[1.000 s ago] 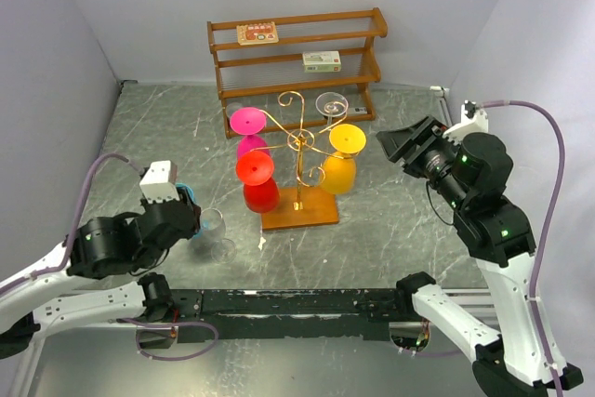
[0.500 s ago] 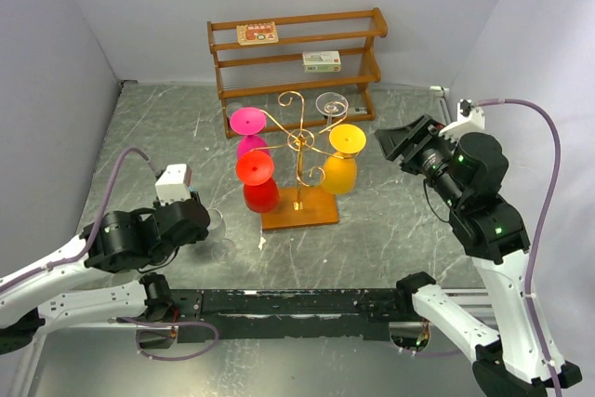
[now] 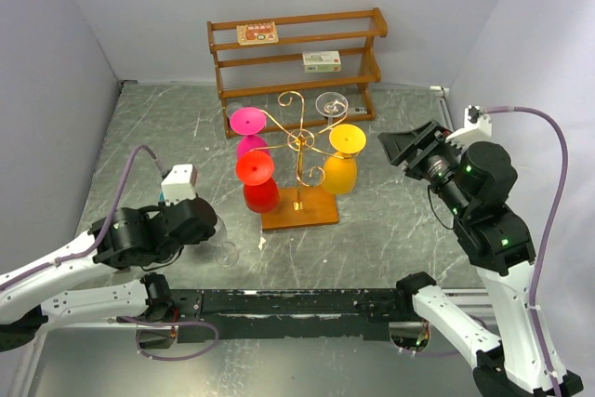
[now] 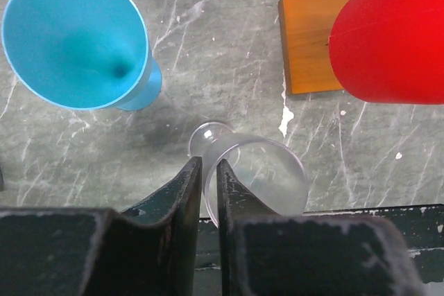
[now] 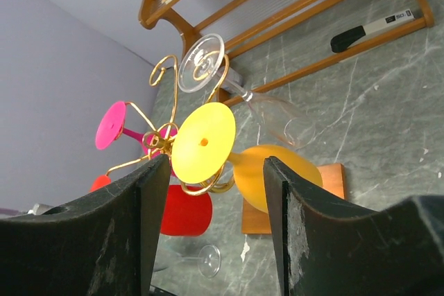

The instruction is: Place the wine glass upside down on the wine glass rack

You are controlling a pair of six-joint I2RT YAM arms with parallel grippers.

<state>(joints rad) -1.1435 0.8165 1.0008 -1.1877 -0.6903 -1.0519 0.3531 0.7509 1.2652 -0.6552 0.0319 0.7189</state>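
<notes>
The left gripper point(image 4: 209, 166) pinches the wine glass point(image 4: 269, 175), the right gripper point(image 5: 215, 166) gapes wide, while the rack point(image 3: 311, 212) carries four upturned glasses point(image 3: 260, 195).

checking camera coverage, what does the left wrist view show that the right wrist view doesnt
Left wrist only: blue glass, left fingers. Right wrist only: shelf, yellow glass, a hung clear glass on the gold rack. Both: red glass, pink glass, wooden base, the loose clear glass.
</notes>
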